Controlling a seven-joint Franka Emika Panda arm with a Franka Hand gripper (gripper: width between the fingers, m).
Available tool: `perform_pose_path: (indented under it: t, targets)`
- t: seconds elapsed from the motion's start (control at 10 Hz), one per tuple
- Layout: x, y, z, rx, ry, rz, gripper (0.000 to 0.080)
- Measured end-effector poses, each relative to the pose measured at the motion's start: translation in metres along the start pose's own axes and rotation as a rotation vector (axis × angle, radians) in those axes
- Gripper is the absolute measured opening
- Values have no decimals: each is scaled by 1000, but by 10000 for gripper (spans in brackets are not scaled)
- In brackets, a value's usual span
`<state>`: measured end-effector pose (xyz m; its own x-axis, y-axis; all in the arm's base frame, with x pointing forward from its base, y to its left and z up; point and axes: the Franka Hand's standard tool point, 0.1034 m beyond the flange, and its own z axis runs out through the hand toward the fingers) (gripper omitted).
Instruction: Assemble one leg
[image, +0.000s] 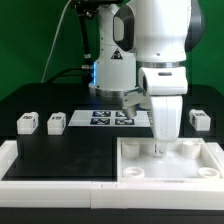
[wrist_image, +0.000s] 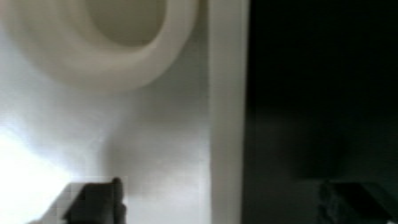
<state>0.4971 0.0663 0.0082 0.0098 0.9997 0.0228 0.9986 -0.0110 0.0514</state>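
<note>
Fingertips (wrist_image: 93, 203) in the wrist view: two dark pads, set wide apart, with nothing between them but white plastic and bare black table (wrist_image: 329, 100). Gripper (wrist_image: 228, 205) is spread and empty. Under it is the tabletop (wrist_image: 107, 130), with one round corner socket (wrist_image: 121, 35) showing and the tabletop's straight edge running between the pads.

Exterior view: gripper (image: 160, 150) sits low over the tabletop (image: 170, 168), on the camera side of the marker board (image: 112, 117). Whether the pads touch the plastic, cannot tell.

Leg (image: 200, 120): lying on its side on the table, well off the marker board's end on the exterior view's right, apart from the gripper. Second leg (image: 56, 122) lies near the marker board's opposite end, and third leg (image: 27, 122) lies farther out on that side. A fourth is not seen. No leg is visibly seated in a socket, so the step looks not yet done.

Handling (judgement):
- Small moulded plastic block, so probably light, stiff and not fragile.
- Faces look smooth, so some slip is likely under a loose pinch.
- It lies free and is small, so a sideways nudge from one pad could turn or skid it. Both pads should close together, centred.
- Take hold across two opposite flat sides, about mid-length, leaving free the end that goes into the socket.
- The leg on the right is the nearest candidate.
</note>
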Motion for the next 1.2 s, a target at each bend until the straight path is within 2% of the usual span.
perform_pose_path:
  t: [0.1, 0.3, 0.7, 1.0, 1.2]
  targets:
    - [0, 0, 0, 0, 0, 0, 611]
    - [0, 0, 0, 0, 0, 0, 643]
    - [0, 0, -1, 0, 0, 4, 649]
    - [8, -23, -42, -30, -9, 107, 649]
    - [11, -35, -60, -49, -12, 158, 649]
